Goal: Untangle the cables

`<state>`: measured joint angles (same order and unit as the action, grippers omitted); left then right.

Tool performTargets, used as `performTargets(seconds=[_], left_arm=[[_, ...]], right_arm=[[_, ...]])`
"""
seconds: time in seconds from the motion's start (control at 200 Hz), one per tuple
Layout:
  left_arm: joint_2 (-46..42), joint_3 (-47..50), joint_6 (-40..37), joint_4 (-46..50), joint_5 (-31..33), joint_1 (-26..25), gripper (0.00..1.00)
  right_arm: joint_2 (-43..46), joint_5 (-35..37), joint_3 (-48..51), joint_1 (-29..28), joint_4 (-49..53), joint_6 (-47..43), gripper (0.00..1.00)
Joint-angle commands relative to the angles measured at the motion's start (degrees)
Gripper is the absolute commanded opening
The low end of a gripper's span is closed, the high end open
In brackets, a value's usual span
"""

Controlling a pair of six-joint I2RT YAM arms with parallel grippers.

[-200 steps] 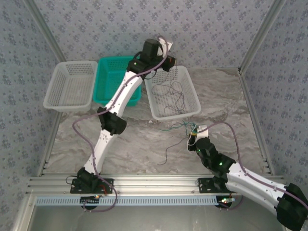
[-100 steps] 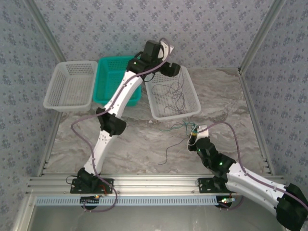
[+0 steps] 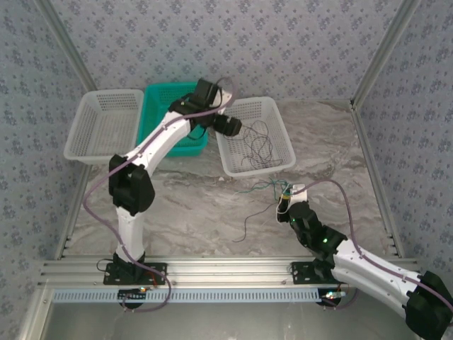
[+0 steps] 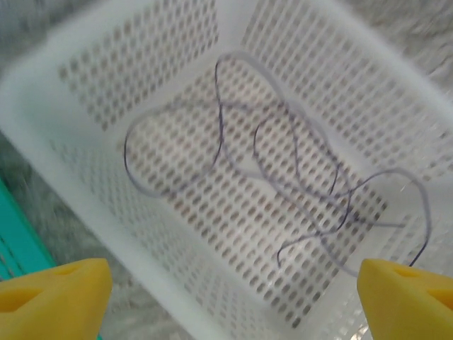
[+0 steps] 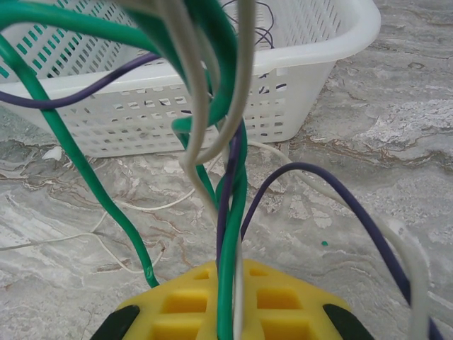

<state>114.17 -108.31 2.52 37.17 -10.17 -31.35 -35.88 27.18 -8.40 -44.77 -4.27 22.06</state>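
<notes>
Top view: three baskets, namely one teal basket (image 3: 157, 117), one empty white basket (image 3: 79, 145) and one white wire basket (image 3: 286, 142) holding purple cables (image 3: 259, 140). Left gripper (image 3: 231, 128) at that basket's left rim. Cable tangle (image 3: 265, 187) just in front of it, on the marbled surface (image 3: 205, 212), at the right gripper (image 3: 284, 201). Patterned walls (image 3: 311, 42).

Left wrist: jaws wide open above the looped purple cables (image 4: 221, 127), number unclear.

Right wrist: jaws clamped on green, purple and cream strands (image 5: 230, 184).

Left tool (image 4: 230, 297) gapes wide; right tool (image 5: 226, 308) clamped.
</notes>
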Motion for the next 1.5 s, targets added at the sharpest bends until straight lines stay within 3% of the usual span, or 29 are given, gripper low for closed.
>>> performTargets(seconds=[0.0, 0.205, 0.36, 0.48, 0.7, 0.814, 0.954, 1.334, 1.414, 1.499], left_arm=[[-13.7, 9.6, 2.7, -16.6, -1.2, -0.5, 0.9], [-31.6, 31.8, 5.2, -29.3, -10.6, -1.1, 0.91], [-39.9, 42.7, 6.5, -28.8, -15.3, -3.5, 0.9], [-42.9, 47.8, 6.9, -27.0, -14.7, -7.3, 0.89], [-37.6, 50.7, 9.8, -35.9, -19.6, -10.1, 0.86], [-31.1, 47.4, 10.5, -36.4, -24.3, -9.5, 0.69], [-24.6, 44.7, 11.4, -38.2, -30.6, -9.4, 0.59], [-22.3, 47.1, 12.1, -40.1, -31.8, -9.4, 0.17], [-22.1, 47.4, 12.3, -40.0, -31.7, -9.4, 0.18], [-22.1, 47.6, 12.5, -40.2, -31.8, -9.4, 0.37]], right_arm=[[0.2, -0.7, -1.4, 0.4, 0.8, -0.5, 0.0], [-1.8, -4.0, -3.1, 0.4, -0.8, -1.6, 0.0], [-5.5, -3.9, -4.9, 1.0, -2.2, -1.7, 0.0], [-9.2, -4.9, -6.6, 1.4, -3.1, -3.2, 0.0], [-14.7, -9.2, -8.4, 1.6, -8.0, -4.7, 0.0], [-16.0, -11.5, -10.7, 1.6, -6.0, -5.1, 0.0], [-15.6, -12.0, -10.9, 1.5, -5.8, -4.5, 0.0], [-15.9, -9.4, -11.2, 1.7, -6.0, -4.0, 0.0], [-16.1, -9.3, -11.1, 1.7, -6.5, -3.8, 0.0], [-16.2, -9.4, -11.1, 1.7, -6.8, -3.7, 0.0]])
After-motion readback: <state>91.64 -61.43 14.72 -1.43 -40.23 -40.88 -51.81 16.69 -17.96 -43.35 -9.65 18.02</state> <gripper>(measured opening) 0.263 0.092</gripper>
